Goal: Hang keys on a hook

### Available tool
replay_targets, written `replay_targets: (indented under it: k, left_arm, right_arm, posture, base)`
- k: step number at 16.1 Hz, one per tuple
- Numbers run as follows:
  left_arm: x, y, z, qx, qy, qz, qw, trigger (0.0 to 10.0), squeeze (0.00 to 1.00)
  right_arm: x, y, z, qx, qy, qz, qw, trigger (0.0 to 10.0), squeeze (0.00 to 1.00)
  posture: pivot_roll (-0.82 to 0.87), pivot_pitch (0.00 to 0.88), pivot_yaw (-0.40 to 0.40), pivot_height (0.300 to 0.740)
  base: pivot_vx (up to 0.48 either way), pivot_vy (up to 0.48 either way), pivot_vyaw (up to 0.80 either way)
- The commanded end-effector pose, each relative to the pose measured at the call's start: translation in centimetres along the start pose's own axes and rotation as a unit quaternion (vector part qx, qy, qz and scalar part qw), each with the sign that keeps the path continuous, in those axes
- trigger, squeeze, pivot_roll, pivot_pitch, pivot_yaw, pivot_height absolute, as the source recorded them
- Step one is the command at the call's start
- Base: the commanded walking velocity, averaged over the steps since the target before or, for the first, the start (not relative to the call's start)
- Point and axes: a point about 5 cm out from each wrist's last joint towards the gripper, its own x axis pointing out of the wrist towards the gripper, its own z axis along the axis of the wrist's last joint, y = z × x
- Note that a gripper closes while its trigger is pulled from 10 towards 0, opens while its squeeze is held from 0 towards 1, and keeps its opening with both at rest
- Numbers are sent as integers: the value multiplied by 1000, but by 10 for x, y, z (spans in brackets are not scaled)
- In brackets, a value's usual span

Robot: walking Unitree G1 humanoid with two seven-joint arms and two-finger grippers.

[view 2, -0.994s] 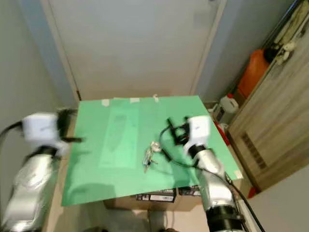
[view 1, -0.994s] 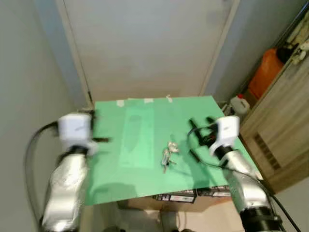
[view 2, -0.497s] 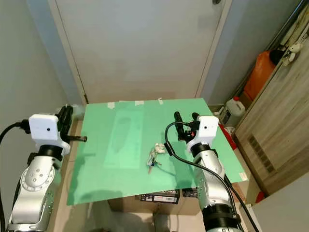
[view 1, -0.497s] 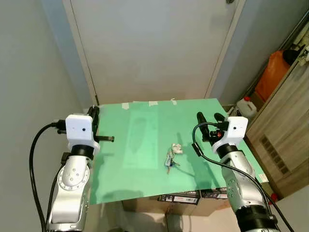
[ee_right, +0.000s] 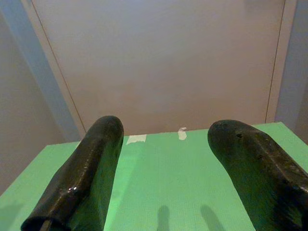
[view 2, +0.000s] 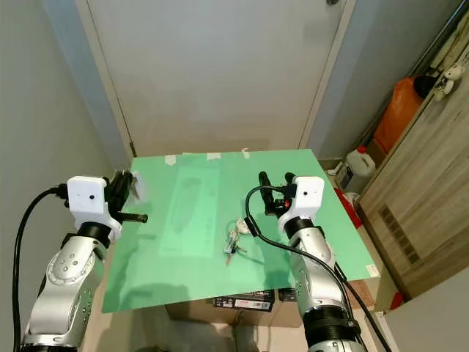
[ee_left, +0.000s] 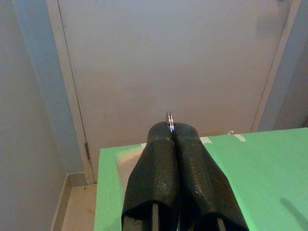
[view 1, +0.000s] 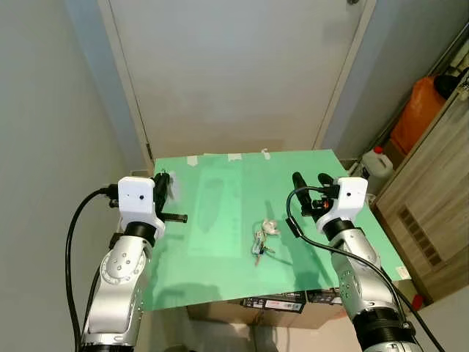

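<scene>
One small silver bunch of keys [view 1: 260, 240] lies mid-frame on the green table [view 1: 220, 257], left of the right pincer [view 1: 308, 180], fingers apart; left pincer [ee_left: 170, 131] pressed together; a shallow pinch could drop it.

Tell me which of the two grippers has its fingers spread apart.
The right gripper, raised over the green mat beside the keys: a wide gap shows between its fingers. The left gripper is pressed shut on a thin metal ring.

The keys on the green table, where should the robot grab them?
Probably at the bunched middle of the keys, coming straight down, since they lie flat on the green table. The open right pincer is nearest.
</scene>
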Motion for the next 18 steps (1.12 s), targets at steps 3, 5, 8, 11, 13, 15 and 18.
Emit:
replay_targets:
  k: [3,5,8,11,13,15,18]
  left_arm:
    - [8,-4,-2,-4,11,-20,1000,0,0]
    - [10,-4,-6,3,11,-36,999,0,0]
    - [10,-5,-1,1,-7,-38,999,0,0]
    - [11,-8,-2,1,-9,-36,999,0,0]
    - [12,-7,-1,2,-15,-36,999,0,0]
    - [12,-6,0,-7,-19,-34,999,0,0]
    - [12,-6,1,-12,-21,-33,999,0,0]
  right_arm:
    - [3,5,0,-4,4,20,1000,10000,0]
    - [3,7,-1,-2,7,27,1000,10000,0]
    - [1,9,-4,1,11,30,999,10000,0]
    - [-1,9,-6,0,17,31,999,10000,0]
    - [-1,8,-8,3,22,30,999,10000,0]
    - [-1,9,-9,5,24,30,999,10000,0]
    - [-1,10,-10,7,27,30,999,10000,0]
  posture:
    - [45,0,-9,740]
    - [43,0,-11,740]
    - [45,0,-9,740]
    - [42,0,-11,740]
    - [46,0,-11,740]
    - [49,0,-11,740]
    - [48,0,-9,740]
  base:
    - [0,0,0]
    - [0,0,0]
    - [0,0,0]
    - [0,0,0]
    - [0,0,0]
    - [0,0,0]
    - [-239,0,0]
